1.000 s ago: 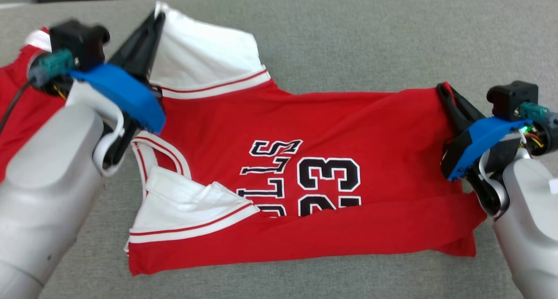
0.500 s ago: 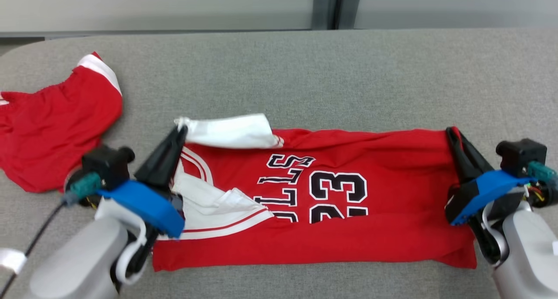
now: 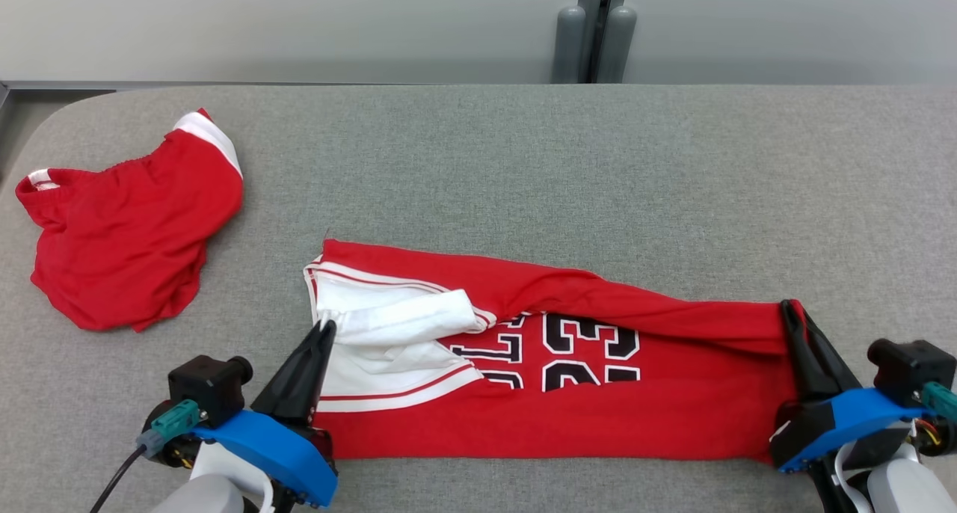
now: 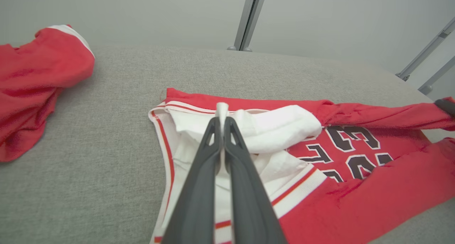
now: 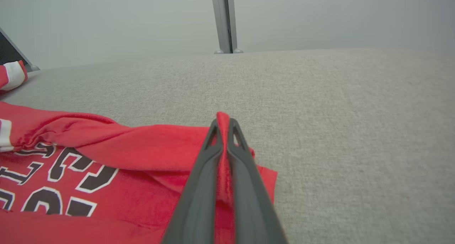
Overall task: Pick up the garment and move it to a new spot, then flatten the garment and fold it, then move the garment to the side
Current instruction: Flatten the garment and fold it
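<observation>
Red cloth heap blocks far L, jersey the near edge; table otherwise open.

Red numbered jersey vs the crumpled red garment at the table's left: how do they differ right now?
1. The red jersey with black numbers lies stretched along the near edge; the plain red garment sits bunched in a heap.
2. The jersey is pinched at both ends, by the left gripper and the right gripper; the heap is untouched.
3. The jersey shows white-outlined print; the heap shows none.
Both are red with white trim, on the grey table.
</observation>
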`<state>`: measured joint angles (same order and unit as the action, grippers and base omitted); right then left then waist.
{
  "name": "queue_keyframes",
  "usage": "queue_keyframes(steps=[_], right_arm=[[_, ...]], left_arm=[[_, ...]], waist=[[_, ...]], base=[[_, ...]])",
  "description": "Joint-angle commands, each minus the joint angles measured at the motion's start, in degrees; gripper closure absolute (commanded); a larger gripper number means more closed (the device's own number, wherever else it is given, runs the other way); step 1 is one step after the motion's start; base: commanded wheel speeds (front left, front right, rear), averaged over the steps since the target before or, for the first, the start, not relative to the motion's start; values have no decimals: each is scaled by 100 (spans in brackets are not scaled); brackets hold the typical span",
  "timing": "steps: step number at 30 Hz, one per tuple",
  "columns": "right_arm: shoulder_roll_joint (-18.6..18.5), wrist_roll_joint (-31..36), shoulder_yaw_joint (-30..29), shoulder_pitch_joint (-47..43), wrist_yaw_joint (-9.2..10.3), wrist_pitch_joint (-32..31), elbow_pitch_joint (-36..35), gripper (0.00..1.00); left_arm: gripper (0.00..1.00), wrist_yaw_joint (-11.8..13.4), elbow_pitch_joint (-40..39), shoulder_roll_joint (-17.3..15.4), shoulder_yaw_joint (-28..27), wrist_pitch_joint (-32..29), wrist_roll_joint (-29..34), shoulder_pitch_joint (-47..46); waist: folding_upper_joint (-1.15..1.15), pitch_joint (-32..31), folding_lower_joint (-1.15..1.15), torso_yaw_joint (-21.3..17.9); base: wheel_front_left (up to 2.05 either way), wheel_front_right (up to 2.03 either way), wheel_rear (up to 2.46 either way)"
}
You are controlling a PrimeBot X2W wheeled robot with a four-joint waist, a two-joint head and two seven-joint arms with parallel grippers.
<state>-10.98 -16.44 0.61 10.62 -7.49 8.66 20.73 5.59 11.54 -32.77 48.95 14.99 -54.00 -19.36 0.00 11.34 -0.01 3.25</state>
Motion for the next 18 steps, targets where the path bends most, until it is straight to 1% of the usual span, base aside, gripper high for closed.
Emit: queue_keyframes(steps=[1, 2, 6, 8, 11, 15, 18], right_arm=[[45, 4, -57, -160, -1, 38, -122, 3], [83, -14, -84, -233, -1, 29, -168, 0], [108, -17, -154, -414, -1, 76, -463, 0], [113, -25, -205, -454, -1, 113, -618, 0], [121, -20, -299, -459, -1, 59, -783, 0], [197, 48, -476, -393, -1, -115, -741, 0], [256, 97, -568, -358, -1, -206, -571, 0]], left_arm=[[55, 46, -14, 66, -98, 26, 26, 78], [0, 43, -6, 103, -148, 27, 54, 130], [0, 79, -55, 307, -538, 27, 290, 290], [0, 120, -143, 464, -947, 27, 506, 416], [0, 182, -332, 736, -1639, 27, 1029, 625], [0, 15, -561, 1211, -2621, 26, 1790, 917], [0, -130, -695, 1589, -3193, 27, 2340, 1108]], waist=[[0, -16, 1, 8], [0, -23, 1, 10], [0, -48, 1, 3], [0, -59, 1, -4], [0, -69, 1, -10], [0, -53, 1, 5], [0, -44, 1, 16]], base=[[0, 0, 0], [0, 0, 0], [0, 0, 0], [0, 0, 0], [0, 0, 0], [0, 0, 0], [0, 0, 0]])
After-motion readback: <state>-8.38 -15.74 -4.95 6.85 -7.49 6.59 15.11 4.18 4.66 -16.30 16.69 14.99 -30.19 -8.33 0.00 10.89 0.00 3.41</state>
